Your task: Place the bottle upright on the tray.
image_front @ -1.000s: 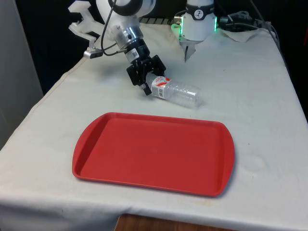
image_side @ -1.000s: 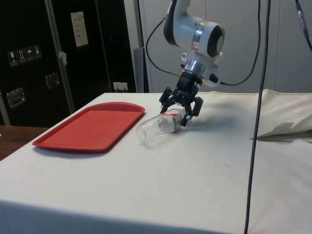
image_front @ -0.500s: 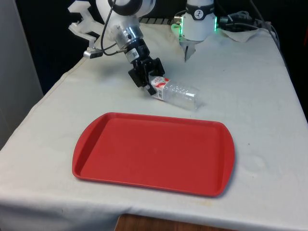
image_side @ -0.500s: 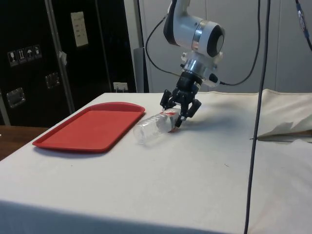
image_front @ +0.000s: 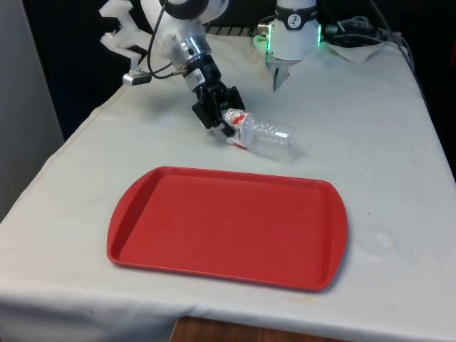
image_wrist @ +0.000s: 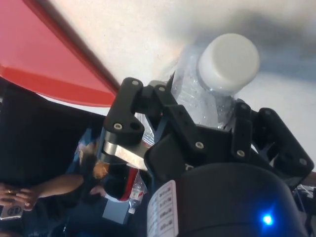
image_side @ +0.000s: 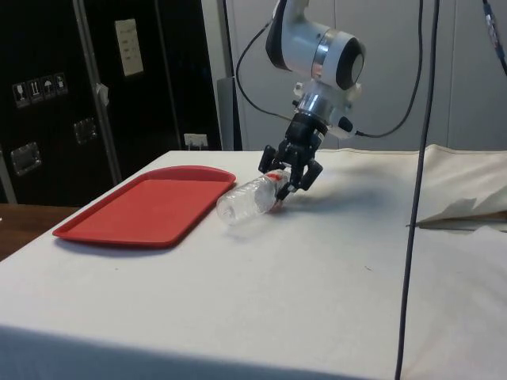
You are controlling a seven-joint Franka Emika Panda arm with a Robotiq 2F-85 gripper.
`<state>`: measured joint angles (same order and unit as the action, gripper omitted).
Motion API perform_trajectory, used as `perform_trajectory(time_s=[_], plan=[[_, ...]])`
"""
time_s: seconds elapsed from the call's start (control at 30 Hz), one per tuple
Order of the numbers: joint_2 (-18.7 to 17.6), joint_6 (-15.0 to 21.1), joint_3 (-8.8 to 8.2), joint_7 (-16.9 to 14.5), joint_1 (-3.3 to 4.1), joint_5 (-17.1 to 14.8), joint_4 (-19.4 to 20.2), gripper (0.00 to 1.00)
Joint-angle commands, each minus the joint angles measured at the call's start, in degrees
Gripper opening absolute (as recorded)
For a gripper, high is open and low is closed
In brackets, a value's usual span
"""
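A clear plastic bottle [image_front: 265, 135] with a white cap and a red-and-white label lies on its side on the white cloth, just beyond the tray's far edge. My black gripper [image_front: 226, 120] is shut on the bottle near its capped end, and that end is tipped slightly up. In the side view the bottle [image_side: 242, 199] slants down from the gripper [image_side: 283, 178] toward the tray [image_side: 150, 207]. The wrist view has the white cap [image_wrist: 228, 61] poking out between the fingers [image_wrist: 132, 106]. The flat red tray [image_front: 228, 221] has nothing on it.
Cables and rumpled cloth [image_front: 360, 35] lie at the table's far end on the front view's right. A dark cable [image_side: 416, 158] hangs down in the side view. A person's hand [image_wrist: 15, 197] with a phone appears beyond the table in the wrist view.
The fingers have come together onto the bottle's capped end. That end has risen a little and the bottle has turned slightly.
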<state>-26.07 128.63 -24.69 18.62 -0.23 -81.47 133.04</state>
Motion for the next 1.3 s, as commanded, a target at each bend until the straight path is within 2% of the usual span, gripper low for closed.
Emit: perform_trajectory(time_s=[0.0,0.03,0.07,0.2,0.3,0.33,0.37,0.63,0.67,0.7,0.73,0.93,0.97,1.0,1.17,1.23,1.27], plan=[[0.92,0.74,-0.11,0.34,0.57,0.29,0.52,0.00],[0.17,0.00,0.00,0.00,0.11,0.06,0.06,0.00],[1.26,0.97,-0.11,0.46,0.74,0.46,0.69,0.00],[3.50,2.29,0.11,1.20,1.43,1.32,1.78,0.00],[4.98,3.21,0.34,1.66,1.78,1.83,2.46,0.00],[4.35,2.23,0.46,0.80,1.15,1.26,2.06,0.00],[5.50,3.50,0.46,1.83,1.83,2.06,2.69,0.00],[9.28,5.33,1.03,4.13,2.41,4.47,3.67,0.00],[8.71,4.41,1.09,3.15,1.89,3.72,3.38,0.00],[9.63,5.44,1.03,4.41,2.46,4.70,3.67,0.00],[9.91,5.50,1.03,4.76,2.52,5.04,3.67,0.00],[12.15,5.90,1.20,7.28,2.64,7.28,3.27,0.00],[12.09,5.33,1.26,6.42,2.29,6.70,3.27,0.00],[12.66,5.84,1.20,7.96,2.58,7.91,3.04,0.00],[13.98,5.61,1.20,9.85,2.64,9.34,2.29,0.00],[13.81,5.27,1.26,8.94,2.35,8.71,2.12,0.00],[14.21,5.56,1.20,10.20,2.64,9.63,2.18,0.00]])
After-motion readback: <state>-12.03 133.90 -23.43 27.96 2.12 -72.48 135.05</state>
